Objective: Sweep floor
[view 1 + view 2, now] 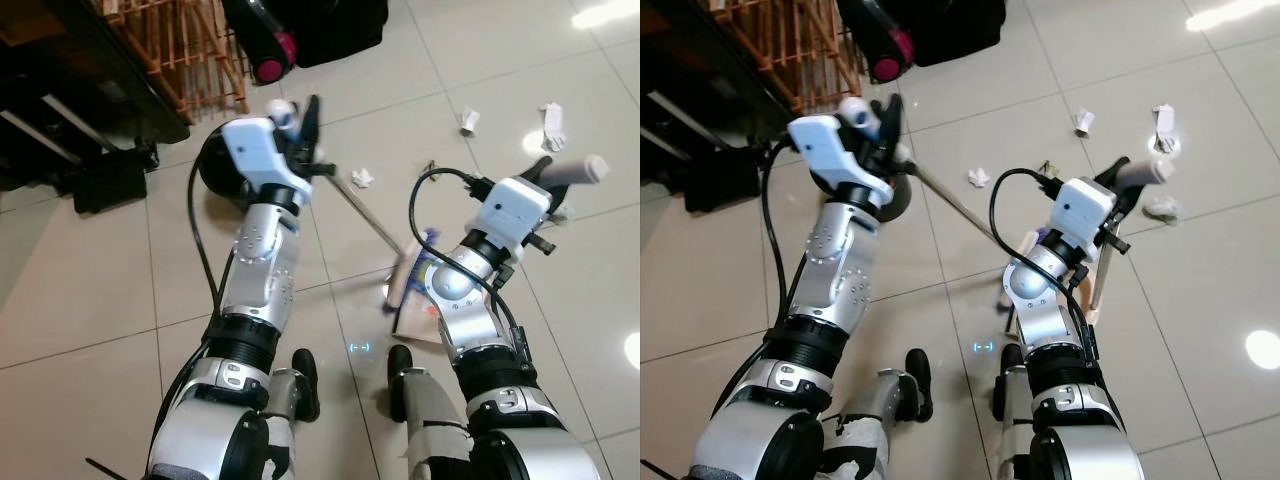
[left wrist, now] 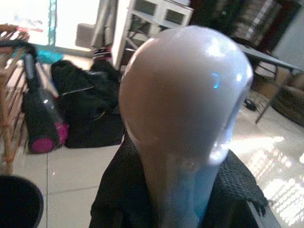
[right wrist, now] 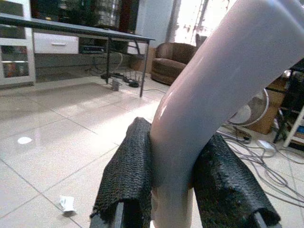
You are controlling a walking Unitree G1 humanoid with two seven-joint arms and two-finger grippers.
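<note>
Broom [image 1: 365,212] slants across the tiled floor [image 1: 90,290], its head by the robot's feet; the left pincer [image 1: 305,130] grips its handle tip, the right pincer [image 1: 560,172] clasps the dustpan handle [image 1: 1140,172]. Sweeping is underway (paper scraps [image 1: 552,122] lie ahead); next, reach the head toward them.

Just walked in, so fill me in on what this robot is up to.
It is sweeping a tiled floor. The left gripper is clamped on the broom handle, whose head rests on the floor between the arms. The right gripper is clamped on the dustpan handle. Crumpled paper scraps lie on the tiles beyond the dustpan.
</note>
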